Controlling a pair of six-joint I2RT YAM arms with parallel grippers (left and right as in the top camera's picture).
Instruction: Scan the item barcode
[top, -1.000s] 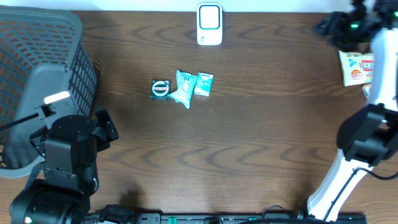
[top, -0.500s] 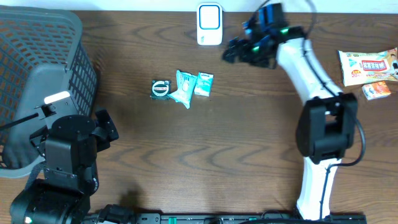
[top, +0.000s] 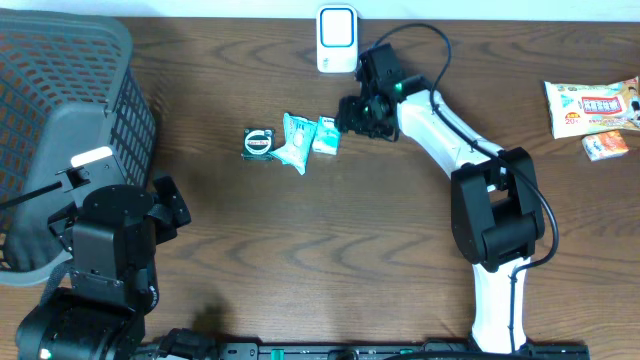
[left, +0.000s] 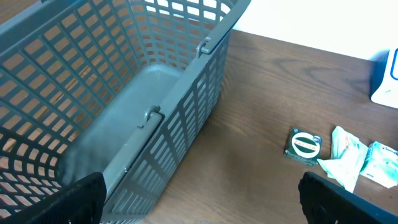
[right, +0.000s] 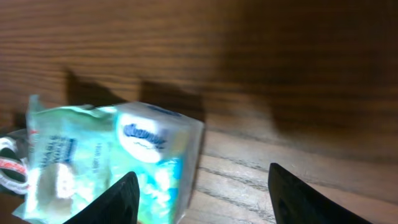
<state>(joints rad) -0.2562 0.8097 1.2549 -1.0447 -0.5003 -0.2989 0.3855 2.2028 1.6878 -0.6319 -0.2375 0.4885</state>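
Observation:
Three small items lie together mid-table: a white-and-teal tissue pack (top: 327, 135), a teal wipes packet (top: 295, 142) and a square green-and-black item (top: 258, 143). My right gripper (top: 352, 116) hangs just right of the tissue pack, close above the table. In the right wrist view it (right: 205, 199) is open. The tissue pack (right: 155, 155) has its right edge between the fingers, and the left fingertip (right: 118, 199) is over the pack. A white scanner (top: 337, 40) stands at the back edge. My left gripper (left: 199, 208) is open and empty beside the basket.
A large grey mesh basket (top: 60, 120) fills the far left, its wall (left: 186, 118) close ahead of the left gripper. A snack bag (top: 590, 105) and a small orange-white box (top: 607, 146) lie at the right edge.
The right arm has swung from the far right corner across to the middle and come down next to the tissue pack. The left arm has not moved.

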